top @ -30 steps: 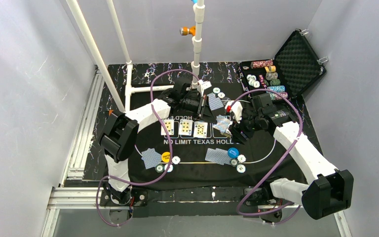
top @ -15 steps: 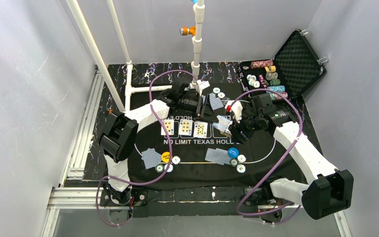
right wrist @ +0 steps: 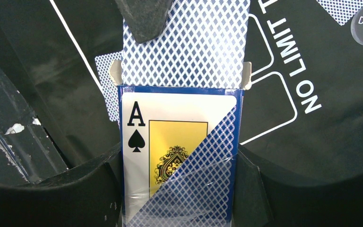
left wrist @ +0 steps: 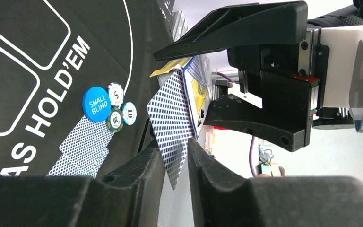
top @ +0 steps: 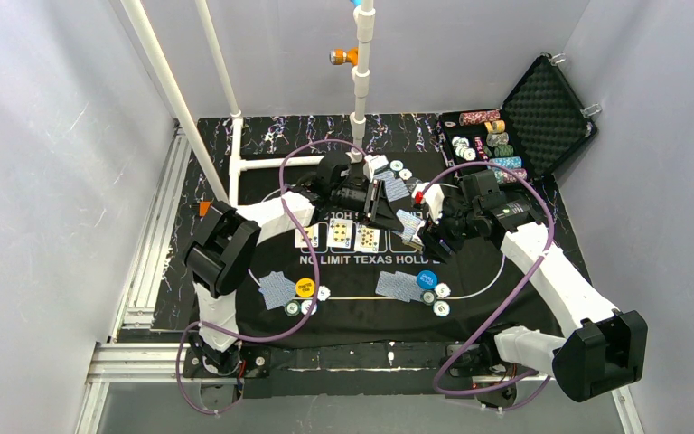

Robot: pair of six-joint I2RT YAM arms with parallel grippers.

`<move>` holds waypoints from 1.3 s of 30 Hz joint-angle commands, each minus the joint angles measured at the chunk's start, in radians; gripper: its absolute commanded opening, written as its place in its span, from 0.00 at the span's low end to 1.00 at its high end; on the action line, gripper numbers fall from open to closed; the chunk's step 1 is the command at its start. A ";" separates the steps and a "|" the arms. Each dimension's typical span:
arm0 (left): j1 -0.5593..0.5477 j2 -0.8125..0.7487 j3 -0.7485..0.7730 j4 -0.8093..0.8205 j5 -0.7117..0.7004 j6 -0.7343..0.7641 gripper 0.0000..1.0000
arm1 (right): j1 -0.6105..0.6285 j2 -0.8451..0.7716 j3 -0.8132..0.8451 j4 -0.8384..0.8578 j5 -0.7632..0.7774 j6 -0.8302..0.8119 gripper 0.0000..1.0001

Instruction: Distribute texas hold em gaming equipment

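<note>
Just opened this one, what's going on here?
A deal is under way. The right pincer holds an open card box, ace of spades printed on its front. The left pincer straddles a blue-backed card sticking out of that box; whether it is clamped yet is unclear. Three face-up cards lie on the mat, and the yellow disc and blue disc mark two near spots.

We note that the left gripper (top: 389, 204) has swung rightward to the card box (right wrist: 179, 156), its fingers (left wrist: 139, 177) now straddling a blue-backed card (left wrist: 170, 132) protruding from it.
</note>
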 commanded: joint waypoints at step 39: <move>0.088 0.177 0.568 -0.911 -0.124 0.791 0.00 | -0.005 -0.059 0.054 -0.070 0.011 -0.036 0.01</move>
